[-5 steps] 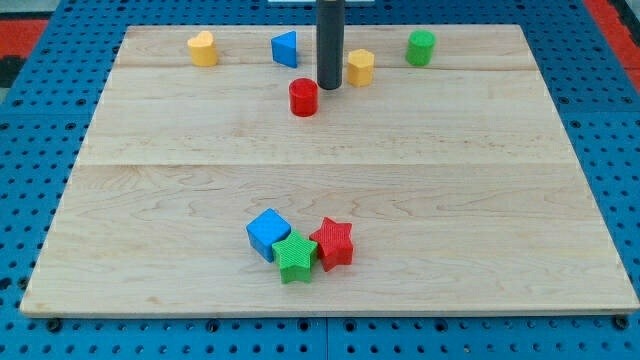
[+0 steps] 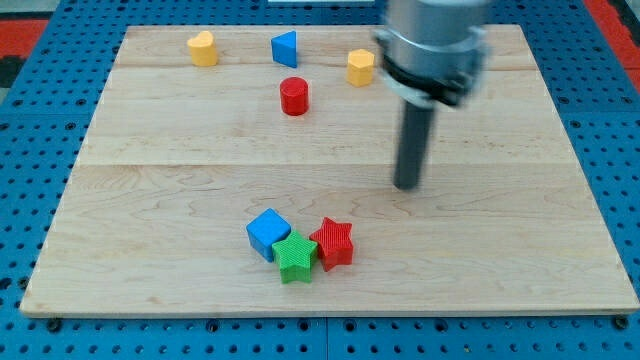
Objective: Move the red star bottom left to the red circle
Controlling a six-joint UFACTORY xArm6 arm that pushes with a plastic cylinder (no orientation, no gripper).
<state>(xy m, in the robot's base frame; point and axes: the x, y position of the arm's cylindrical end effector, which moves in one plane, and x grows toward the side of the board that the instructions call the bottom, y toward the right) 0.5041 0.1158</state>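
Red star [image 2: 332, 243] lies near the board's bottom edge, roughly mid-width, at the view's right end of a tight cluster of three. Green star [image 2: 295, 257] touches it on the view's left and slightly lower; blue cube [image 2: 268, 233] touches the green star, up and to the view's left.

Red circle [image 2: 294, 96], an upright cylinder, stands in the upper part of the board, a little left of centre, well apart from the red star.

No claw on this arm, so there is nothing to read as open or closed: it ends in a plain dark rod. My tip [image 2: 406, 185] sits near mid-board, right of centre, up and to the view's right of the red star, touching no block. The arm housing above it is blurred.

Along the top edge, left to right: yellow heart [image 2: 203, 48], blue triangle [image 2: 285, 48], yellow block [image 2: 360, 67] of hexagon-like shape.

Wooden board [image 2: 520, 260] rests on a blue perforated table [image 2: 30, 180].
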